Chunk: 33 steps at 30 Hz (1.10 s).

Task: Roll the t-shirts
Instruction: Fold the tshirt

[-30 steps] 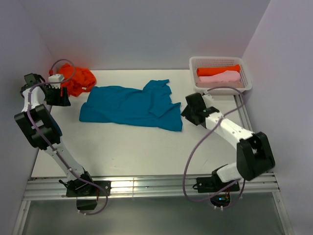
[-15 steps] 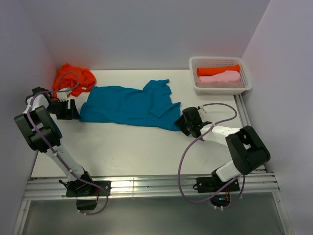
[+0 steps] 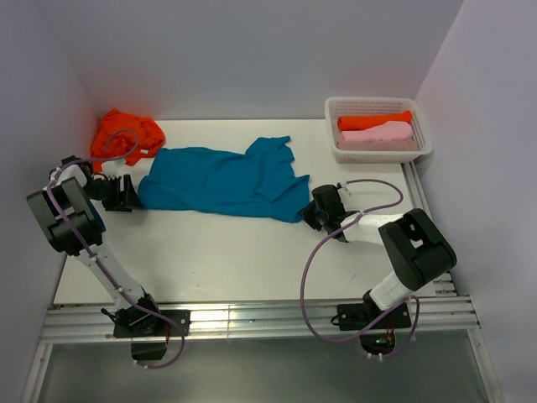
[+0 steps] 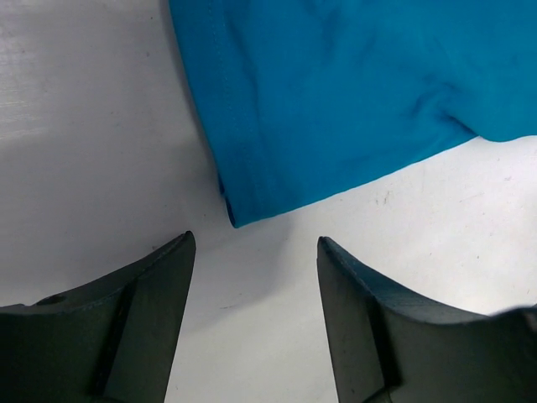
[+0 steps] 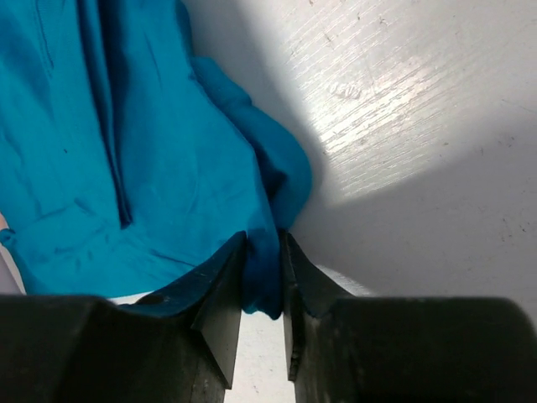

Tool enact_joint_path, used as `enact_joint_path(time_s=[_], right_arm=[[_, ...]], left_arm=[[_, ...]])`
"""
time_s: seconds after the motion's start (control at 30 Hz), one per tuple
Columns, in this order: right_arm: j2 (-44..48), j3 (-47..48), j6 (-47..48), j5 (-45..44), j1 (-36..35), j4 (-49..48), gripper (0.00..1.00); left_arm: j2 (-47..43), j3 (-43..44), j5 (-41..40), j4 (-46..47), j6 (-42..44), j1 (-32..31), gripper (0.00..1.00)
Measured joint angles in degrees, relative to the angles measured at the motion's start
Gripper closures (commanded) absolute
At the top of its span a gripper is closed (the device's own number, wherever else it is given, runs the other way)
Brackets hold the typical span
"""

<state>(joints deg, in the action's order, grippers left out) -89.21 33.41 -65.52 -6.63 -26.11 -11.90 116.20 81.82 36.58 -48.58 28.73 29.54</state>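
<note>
Shirt point(image 3: 222, 180) lay mostly flat; I had the right gripper point(image 5: 263, 256) pinching its 4 o'clock corner, left gripper point(image 4: 254, 248) spread wide just off the 9 o'clock corner.

My white table point(image 3: 235, 252) sits between pale walls point(image 3: 252, 59). A metal rail point(image 3: 252, 323) runs along its near edge. Below, maybe grey floor point(image 3: 252, 374).

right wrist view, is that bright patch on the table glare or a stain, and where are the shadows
Right wrist view: glare, a bright streak on the white table, with dark shadow along the edge of the teal-blue cloth t-shirt and at lower right. Left wrist view: softer light, no strong glare. Top external view: a bright reflection on the metal rail.
</note>
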Motion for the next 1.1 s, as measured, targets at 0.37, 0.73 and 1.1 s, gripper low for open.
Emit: enact_joint_path(time_s=[0.37,0.73,1.1], right_arm=[[1.29,1.95,1.53,-2.51,0.00,7.58,0.80],[2.99,6.51,5.70,-6.36,0.92,20.85,0.85],[14.08,6.51,8.39,-7.48,2.49,32.50,0.86]], left_arm=[[2.12,0.98,1.22,0.31,-1.53,-1.49,0.68],[4.26,3.61,-0.48,-1.05,0.28,-2.75,1.00],[2.69,3.34,-6.93,-7.74,9.57,-1.14,1.00]])
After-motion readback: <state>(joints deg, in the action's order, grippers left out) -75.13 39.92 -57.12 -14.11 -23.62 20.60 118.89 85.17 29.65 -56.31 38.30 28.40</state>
